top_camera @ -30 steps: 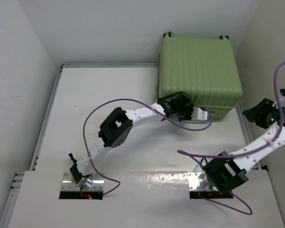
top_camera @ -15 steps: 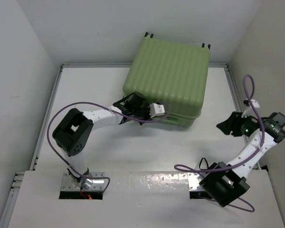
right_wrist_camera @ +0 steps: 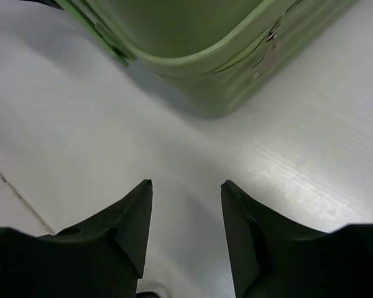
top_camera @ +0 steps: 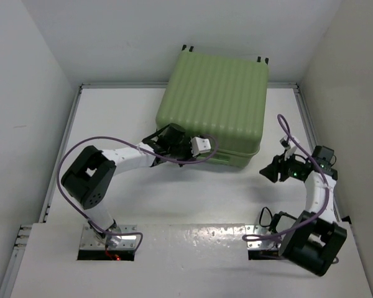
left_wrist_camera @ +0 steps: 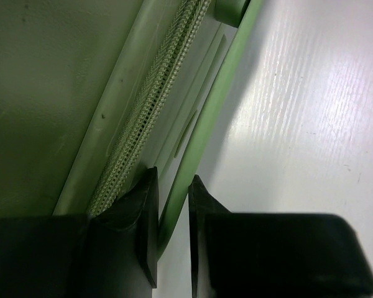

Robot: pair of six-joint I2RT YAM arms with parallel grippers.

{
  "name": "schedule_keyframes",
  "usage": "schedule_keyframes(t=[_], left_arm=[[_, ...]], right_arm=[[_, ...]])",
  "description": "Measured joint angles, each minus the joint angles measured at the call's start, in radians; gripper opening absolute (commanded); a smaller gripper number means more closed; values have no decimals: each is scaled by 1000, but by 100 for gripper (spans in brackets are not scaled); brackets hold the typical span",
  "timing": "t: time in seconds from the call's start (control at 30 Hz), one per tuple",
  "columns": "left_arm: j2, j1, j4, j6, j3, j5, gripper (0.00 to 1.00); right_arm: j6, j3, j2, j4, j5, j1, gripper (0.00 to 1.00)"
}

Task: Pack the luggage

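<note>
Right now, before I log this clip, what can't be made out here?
- Luggage contents: all views, closed shell hides them.
- Handle ends: left wrist view, cut by the frame edge and left gripper.
- Metal tab on the luggage's seam: right wrist view, too blurred to identify.
- Wheels: top view, too small for detail.

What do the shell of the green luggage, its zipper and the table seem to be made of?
The luggage shell looks like hard plastic: moulded ribs, dull sheen. The zipper seems woven fabric tape with pale teeth, perhaps plastic. The table is a smooth white board, glossy with reflections; its material is unclear.
</note>
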Motion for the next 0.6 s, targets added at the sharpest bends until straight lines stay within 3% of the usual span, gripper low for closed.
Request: schedule_keyframes(t=[0.33, 0.6], left_arm=[[5, 21, 3, 14, -2, 53, 0], [18, 37, -13, 31, 15, 100, 0]], right_arm=[[-175, 22, 193, 213, -120, -33, 41], [-339, 48, 286, 283, -181, 23, 41]])
